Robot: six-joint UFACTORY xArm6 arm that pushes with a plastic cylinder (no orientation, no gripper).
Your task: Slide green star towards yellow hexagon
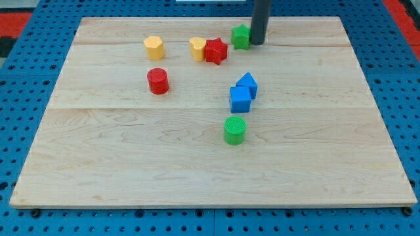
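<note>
Contact looks made: my tip (257,43) sits against the green star's (241,37) right side. Yellow hexagon (153,47) remains well left; no claw fitted.

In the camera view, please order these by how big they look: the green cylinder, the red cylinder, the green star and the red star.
1. green cylinder
2. red star and red cylinder, which look alike
3. green star, partly hidden by the rod; my tip is at its right

Nearer blocks look bigger, so true sizes stay unsure.
</note>
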